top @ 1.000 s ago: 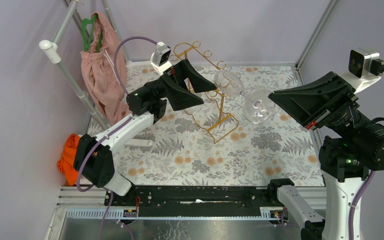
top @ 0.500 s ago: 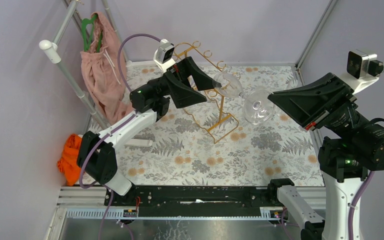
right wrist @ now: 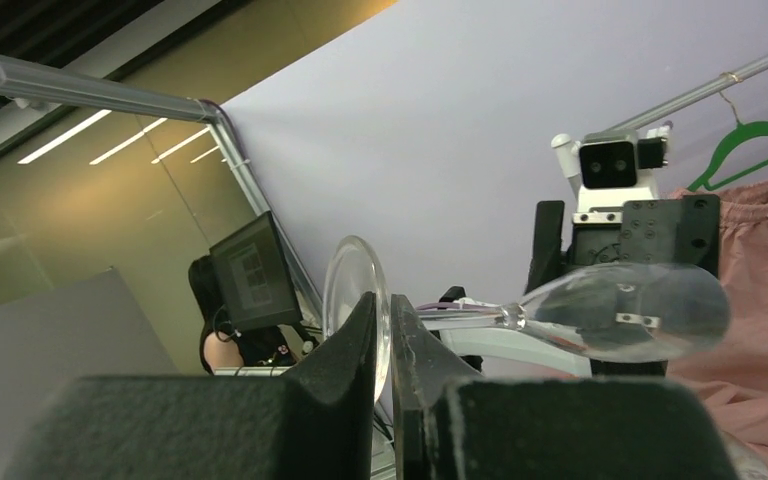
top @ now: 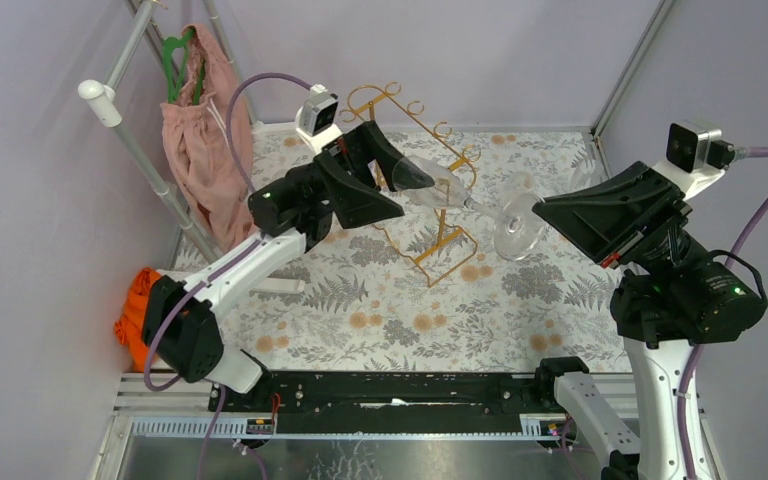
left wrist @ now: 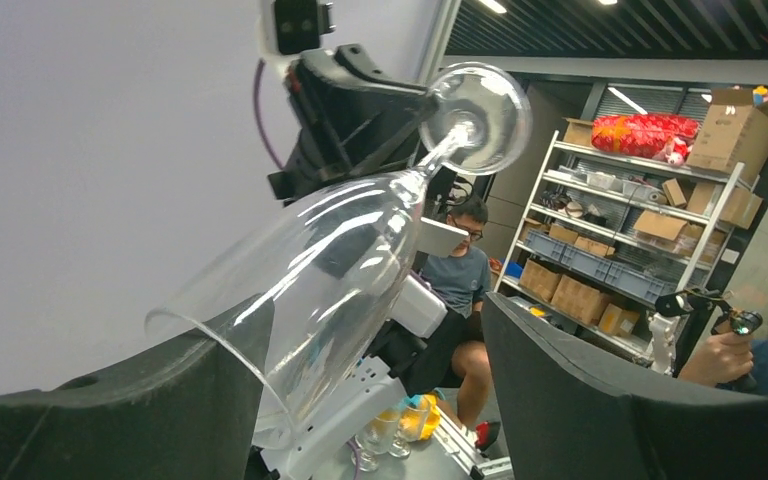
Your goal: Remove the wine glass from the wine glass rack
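The clear wine glass lies almost level in the air, across the gold wire rack in the top view. I cannot tell if it touches the rack. My right gripper is shut on the edge of the glass's round foot; its gripper pinches the disc. My left gripper is open with the bowl at its fingers, close to the left finger and well clear of the right finger. The bowl also shows in the right wrist view.
A pink garment and a green hanger hang on the clothes stand at back left. An orange cloth lies off the left edge. A small white object lies on the floral mat. Walls close in the back and sides.
The right gripper has tilted the glass flatter. The left gripper moved only a little and now has the bowl at its open fingers.
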Tool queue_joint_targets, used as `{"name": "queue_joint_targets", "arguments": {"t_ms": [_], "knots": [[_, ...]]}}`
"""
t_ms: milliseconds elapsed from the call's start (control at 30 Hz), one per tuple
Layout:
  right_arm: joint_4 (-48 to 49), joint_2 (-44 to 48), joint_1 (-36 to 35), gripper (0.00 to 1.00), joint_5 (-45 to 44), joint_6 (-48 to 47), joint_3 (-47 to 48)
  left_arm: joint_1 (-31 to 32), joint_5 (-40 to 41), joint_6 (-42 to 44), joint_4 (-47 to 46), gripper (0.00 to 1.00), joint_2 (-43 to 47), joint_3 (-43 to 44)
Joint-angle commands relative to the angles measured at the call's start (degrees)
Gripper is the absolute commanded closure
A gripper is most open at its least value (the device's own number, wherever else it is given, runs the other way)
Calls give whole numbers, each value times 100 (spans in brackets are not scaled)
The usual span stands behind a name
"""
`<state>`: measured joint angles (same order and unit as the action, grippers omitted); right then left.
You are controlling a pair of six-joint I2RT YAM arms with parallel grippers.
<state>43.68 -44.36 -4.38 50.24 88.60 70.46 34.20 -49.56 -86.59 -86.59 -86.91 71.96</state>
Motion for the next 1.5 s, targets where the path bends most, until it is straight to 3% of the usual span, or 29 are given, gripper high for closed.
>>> {"name": "queue_joint_targets", "arguments": {"t_ms": [0, 167, 633, 967, 1167, 1467], "knots": [[804, 191, 16, 100, -224, 361, -401, 100, 160, 178, -458, 20, 689, -284], [1057, 317, 11, 100, -385, 496, -927, 105, 273, 468, -218, 42, 1334, -676], [898, 377, 8, 100, -208, 492, -932, 305, 509, 1630, 1750, 45, 1805, -707], [452, 474, 10, 100, -161, 259, -1064, 627, 620, 2132, 2328, 85, 1931, -594], [209, 489, 12, 100, -104, 120, -1027, 708, 625, 2246, 2448, 100, 1971, -583], [-263, 623, 8, 95, -120, -148, -892, 733, 972, 2453, 2757, 100, 2101, -735]]}}
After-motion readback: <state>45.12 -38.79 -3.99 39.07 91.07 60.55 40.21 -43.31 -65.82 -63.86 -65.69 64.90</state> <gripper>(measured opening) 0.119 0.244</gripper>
